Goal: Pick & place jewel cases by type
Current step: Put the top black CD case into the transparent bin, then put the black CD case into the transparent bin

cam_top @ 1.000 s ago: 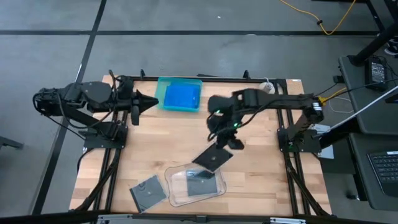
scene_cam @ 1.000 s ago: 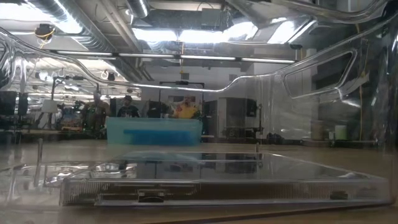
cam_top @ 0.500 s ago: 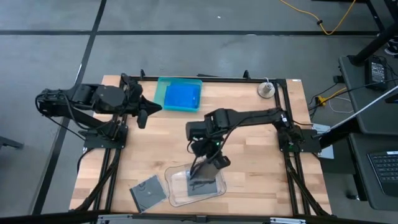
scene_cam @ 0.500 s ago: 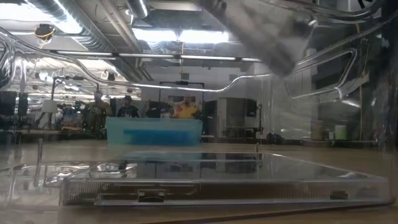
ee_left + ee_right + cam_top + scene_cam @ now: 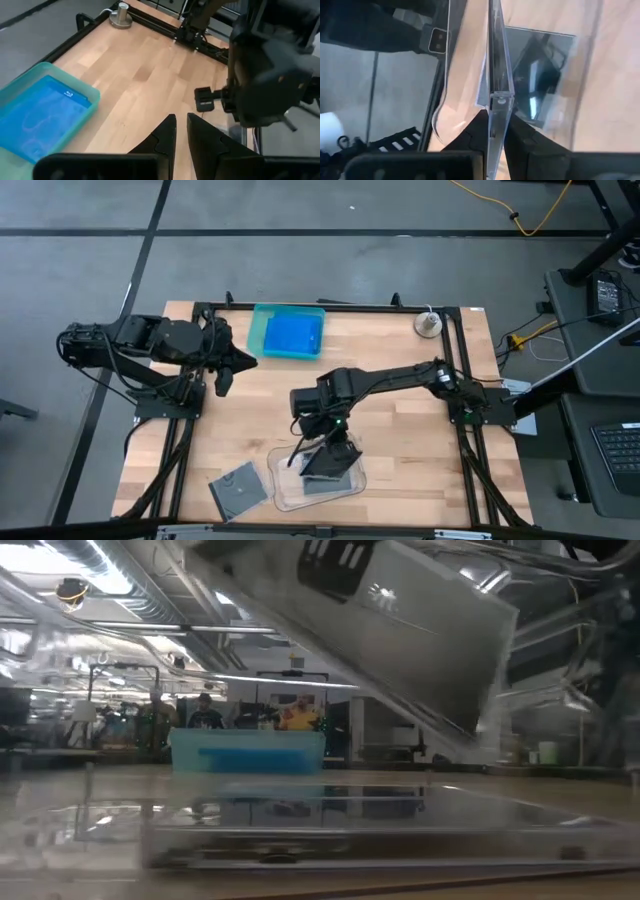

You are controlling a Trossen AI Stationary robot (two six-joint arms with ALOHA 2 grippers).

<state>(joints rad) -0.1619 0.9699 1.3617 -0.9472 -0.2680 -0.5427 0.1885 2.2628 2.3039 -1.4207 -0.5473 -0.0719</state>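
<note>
Right pincer (image 5: 318,452) is now over the clear plastic tray (image 5: 285,498) at the bench's (image 5: 400,400) near edge, clamped on a dark clear-covered jewel case (image 5: 496,75) held edge-on and tilted. A second ago it hung out over the bench's middle; half a second ago it had just reached the tray, so the drop looks close. One dark case (image 5: 335,483) already lies in that tray, and another dark case (image 5: 236,488) sits loose just beside it. The blue case (image 5: 292,336) rests in the teal tray (image 5: 257,330). Left pincer (image 5: 179,135) waits at the far left with its fingers nearly together, holding nothing.
</note>
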